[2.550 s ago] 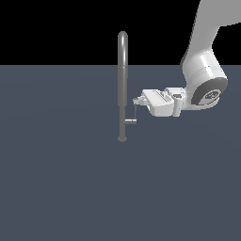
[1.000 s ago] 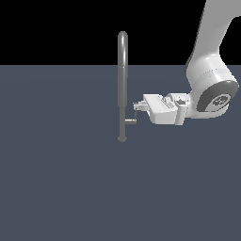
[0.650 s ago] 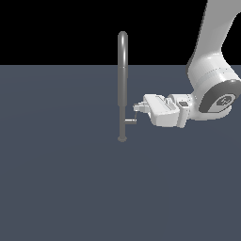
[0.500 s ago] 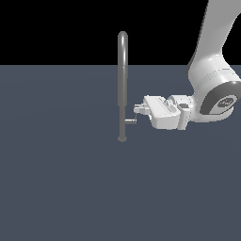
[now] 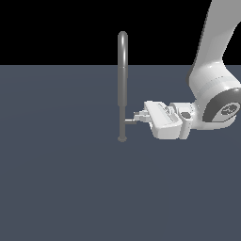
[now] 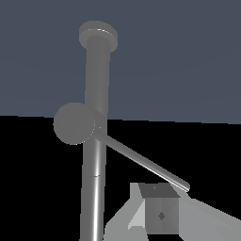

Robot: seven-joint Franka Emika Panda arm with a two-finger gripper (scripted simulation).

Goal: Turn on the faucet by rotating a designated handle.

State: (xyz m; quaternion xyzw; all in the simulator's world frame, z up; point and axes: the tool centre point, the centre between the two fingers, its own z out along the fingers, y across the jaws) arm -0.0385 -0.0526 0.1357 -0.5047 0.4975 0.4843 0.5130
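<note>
The gripper (image 5: 137,115) comes in from the exterior view's right, its tip right at the handle (image 5: 130,121) sticking sideways off the faucet (image 5: 122,84); I cannot tell if it's open.

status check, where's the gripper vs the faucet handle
Gripper level at the handle, on the exterior view's right of the faucet. Contact and jaw state unclear. Nothing in the way.

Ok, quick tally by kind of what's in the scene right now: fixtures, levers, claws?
Faucet: 1
Handle: 1
Claw: 1, at the handle's tip
Total: 3
</note>
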